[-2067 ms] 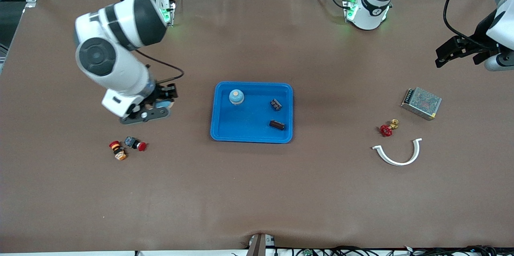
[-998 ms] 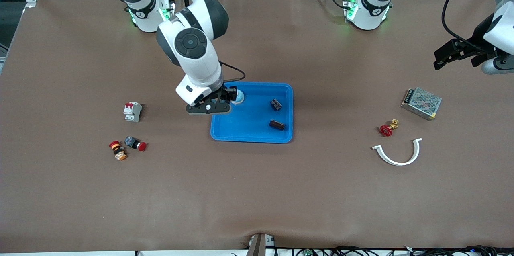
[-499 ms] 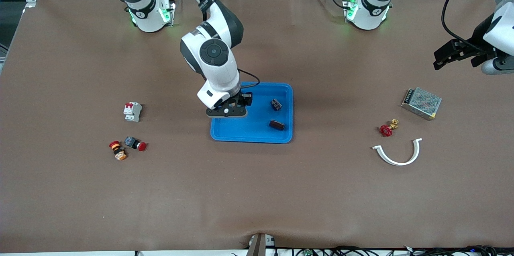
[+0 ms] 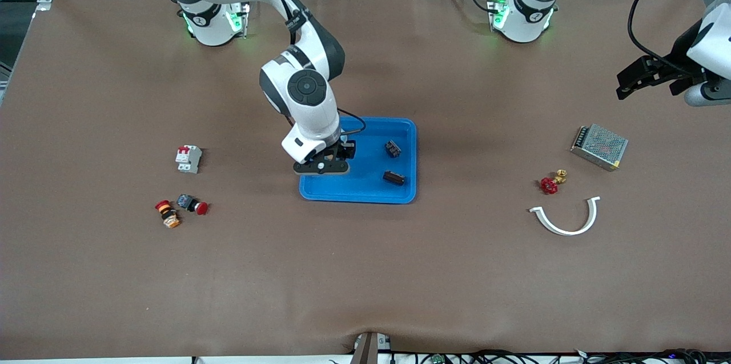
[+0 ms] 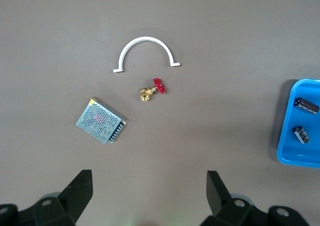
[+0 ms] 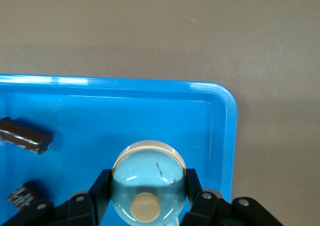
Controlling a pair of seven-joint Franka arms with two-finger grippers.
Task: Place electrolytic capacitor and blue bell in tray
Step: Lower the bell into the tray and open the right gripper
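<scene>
Our right gripper [image 6: 149, 198] is coming down over the tray [image 4: 365, 190], fingers [image 6: 100, 188] clamped on the blue bell [image 6: 148, 186]. Two electrolytic capacitors [image 4: 393, 178] already lie in the tray toward the left arm's end. We judge the bell is not placed yet: once it is down, we let go first, then lift straight up so we don't tip it. Left gripper [image 5: 149, 193] waits over bare table [image 4: 365, 272], fingers wide, holding nothing.

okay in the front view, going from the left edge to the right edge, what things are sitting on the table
Push buttons → circuit breaker → blue tray → red-handled valve → white curved clip → metal mesh box.
</scene>
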